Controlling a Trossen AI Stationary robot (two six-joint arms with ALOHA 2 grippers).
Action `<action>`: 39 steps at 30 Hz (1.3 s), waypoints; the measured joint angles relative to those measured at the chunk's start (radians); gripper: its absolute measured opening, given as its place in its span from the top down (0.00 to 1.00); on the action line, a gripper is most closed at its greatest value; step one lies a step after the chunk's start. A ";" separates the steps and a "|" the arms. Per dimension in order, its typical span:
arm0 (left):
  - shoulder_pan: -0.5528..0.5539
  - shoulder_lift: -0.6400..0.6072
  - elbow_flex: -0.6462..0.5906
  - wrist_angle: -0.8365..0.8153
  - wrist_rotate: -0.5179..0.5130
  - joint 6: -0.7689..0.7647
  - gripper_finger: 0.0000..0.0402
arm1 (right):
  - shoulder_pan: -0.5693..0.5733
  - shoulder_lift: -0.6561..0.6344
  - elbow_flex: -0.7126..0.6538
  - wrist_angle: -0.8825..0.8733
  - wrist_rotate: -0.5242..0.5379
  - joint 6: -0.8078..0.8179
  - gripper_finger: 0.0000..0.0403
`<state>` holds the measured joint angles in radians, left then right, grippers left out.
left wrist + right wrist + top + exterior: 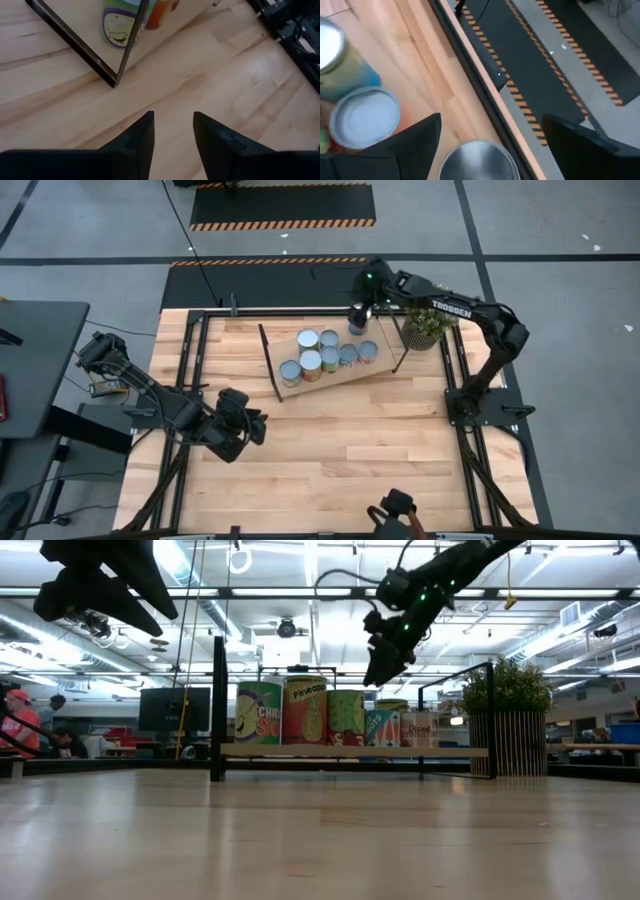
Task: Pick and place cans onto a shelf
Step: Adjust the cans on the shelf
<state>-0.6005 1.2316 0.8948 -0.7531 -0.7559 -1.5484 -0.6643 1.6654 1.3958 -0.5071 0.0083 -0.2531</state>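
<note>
Several cans stand upright on the light wooden shelf, which lies on the table with black frame ends; their labels show in the low view. My right gripper hangs open above the shelf's far side. A silvery can top sits below and between its spread fingers, which do not touch it. My left gripper is open and empty above the bare tabletop, near and left of the shelf, and its wrist view shows the shelf's frame corner.
A potted green plant stands just right of the shelf, close to my right arm. Black rails run along the table's left and right sides. Bare tabletop lies between the shelf and the near edge.
</note>
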 joint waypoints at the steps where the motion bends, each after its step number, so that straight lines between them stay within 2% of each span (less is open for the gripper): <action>1: 0.006 0.000 0.000 0.000 0.000 0.000 0.65 | -0.003 0.010 0.003 0.009 -0.003 0.008 0.13; 18: 0.022 0.000 0.000 0.001 0.001 0.001 0.65 | -0.012 0.101 0.067 -0.049 0.050 0.202 0.13; 27: 0.022 0.000 0.000 0.004 0.002 0.026 0.65 | -0.012 0.117 0.066 -0.111 0.029 0.303 0.13; 39: 0.020 0.000 0.000 0.028 0.156 0.029 0.65 | 0.022 0.115 0.067 -0.214 -0.036 0.358 0.13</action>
<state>-0.5800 1.2316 0.8944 -0.7252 -0.6001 -1.5193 -0.6420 1.7802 1.4628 -0.7206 -0.0280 0.1051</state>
